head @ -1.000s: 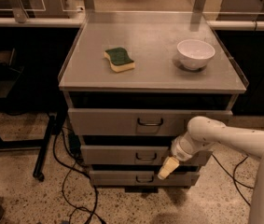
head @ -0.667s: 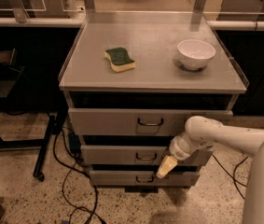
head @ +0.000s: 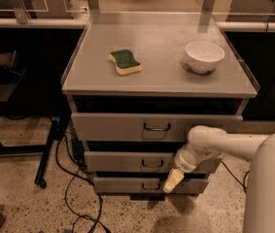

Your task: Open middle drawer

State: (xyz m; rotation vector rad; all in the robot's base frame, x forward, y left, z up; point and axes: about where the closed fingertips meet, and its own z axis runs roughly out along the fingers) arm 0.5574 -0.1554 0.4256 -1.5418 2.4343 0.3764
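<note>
Jaws fully open and nothing held; the gripper looks from here like a single cream tapered tip angled toward 7 o'clock, hanging from the white arm that enters from 3 o'clock.

Camera view, looking down on a grey metal cabinet with three stacked fronts. The middle drawer sits between the taller, wider top drawer and the narrower bottom drawer; a dark gap shows above its front. Its small wire loop handle lies at the centre of the front; the gripper is at 4 o'clock of that handle, just beside it and not on it, its tip overlapping the seam between the middle and bottom fronts.

On the cabinet top, a green-and-yellow sponge lies at 10 o'clock of centre; a white bowl stands upright at 2 o'clock, well apart from the sponge. Dark cables trail over the speckled floor at 7 o'clock of the cabinet.
</note>
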